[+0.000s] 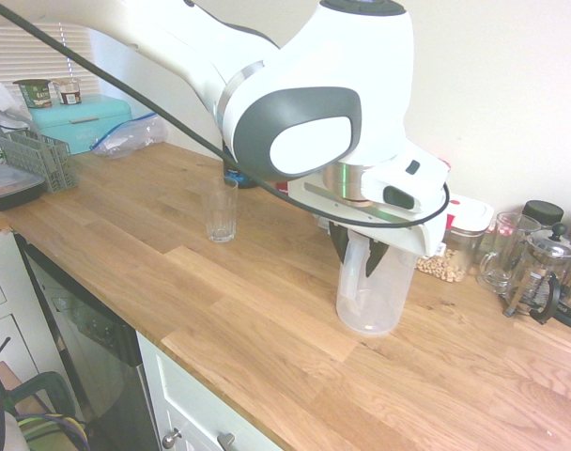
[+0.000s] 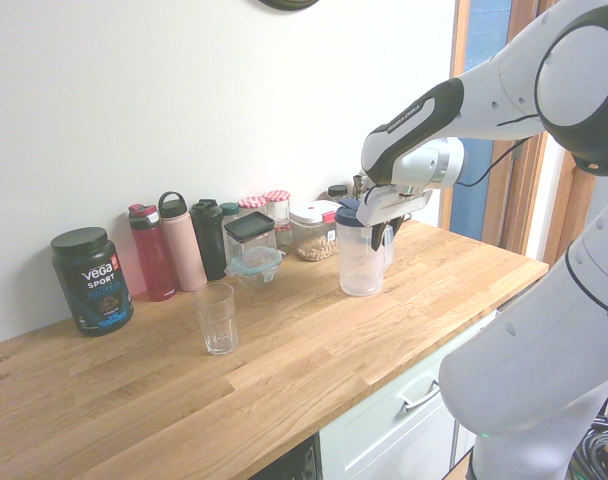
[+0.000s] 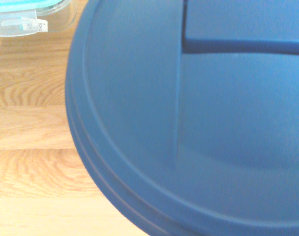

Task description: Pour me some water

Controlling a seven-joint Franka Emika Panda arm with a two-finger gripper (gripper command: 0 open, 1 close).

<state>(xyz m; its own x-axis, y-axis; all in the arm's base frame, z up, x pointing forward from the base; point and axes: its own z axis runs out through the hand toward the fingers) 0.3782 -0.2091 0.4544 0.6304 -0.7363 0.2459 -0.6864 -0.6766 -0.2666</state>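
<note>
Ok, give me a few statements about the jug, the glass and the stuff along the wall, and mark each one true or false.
1. The jug stands upright on the counter. True.
2. The glass lies on its side. False: it stands upright.
3. The jug has a blue lid. True.
4. The glass touches the jug. False: they stand well apart, with bare counter between them.
5. The gripper is at the jug's handle side. True.
6. The black tub stands between the jug and the glass. False: it is at the far end of the row by the wall, beyond the glass.
</note>
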